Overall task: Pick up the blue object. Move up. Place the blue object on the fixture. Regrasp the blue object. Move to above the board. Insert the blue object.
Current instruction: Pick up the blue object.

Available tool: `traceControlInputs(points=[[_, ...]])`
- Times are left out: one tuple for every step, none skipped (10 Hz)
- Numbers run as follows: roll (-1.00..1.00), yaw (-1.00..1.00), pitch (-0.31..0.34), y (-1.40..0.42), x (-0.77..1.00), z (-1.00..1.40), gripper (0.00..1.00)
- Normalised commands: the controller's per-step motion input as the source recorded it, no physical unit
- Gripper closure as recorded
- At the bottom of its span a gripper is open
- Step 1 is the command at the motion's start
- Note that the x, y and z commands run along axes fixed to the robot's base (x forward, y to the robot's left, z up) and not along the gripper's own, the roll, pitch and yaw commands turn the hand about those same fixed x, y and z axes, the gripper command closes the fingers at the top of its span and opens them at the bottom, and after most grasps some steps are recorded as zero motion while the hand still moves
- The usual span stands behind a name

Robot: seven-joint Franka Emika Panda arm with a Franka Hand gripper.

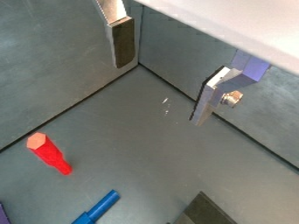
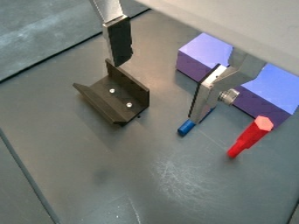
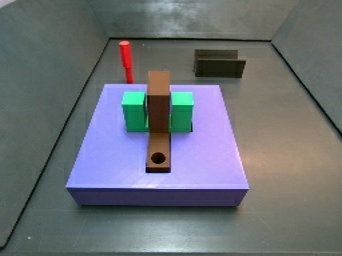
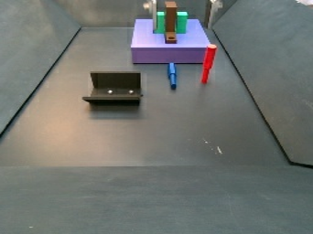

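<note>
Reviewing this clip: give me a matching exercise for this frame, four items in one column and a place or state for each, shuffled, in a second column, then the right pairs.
Items
1. blue object
2. red peg
3. board
4. gripper

Places or states
A. open, holding nothing, above the floor near the fixture
B. standing upright on the floor beside the purple platform
C. lying flat on the floor
D. resting on the platform between the green blocks

Pairs: 1-C, 2-B, 3-D, 4-A
</note>
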Motion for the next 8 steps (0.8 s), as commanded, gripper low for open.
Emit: traceControlInputs(points=[[0.0, 0.0, 0.0, -0.02, 0.0, 0.0, 0.0], [0.0, 0.0, 0.0, -0.46, 0.0, -0.01, 0.0], [0.0, 0.22, -0.006, -0.9, 0.0, -0.14, 0.0], [0.0, 0.2, -0.001, -0.93, 0.0, -0.15, 0.0], [0.0, 0.2, 0.0, -0.94, 0.0, -0.27, 0.0], [0.0, 0.2, 0.0, -0.95, 0.0, -0.31, 0.0], [0.0, 0.18, 0.0, -0.97, 0.0, -0.36, 0.0], [0.0, 0.17, 0.0, -0.98, 0.0, -0.36, 0.0]])
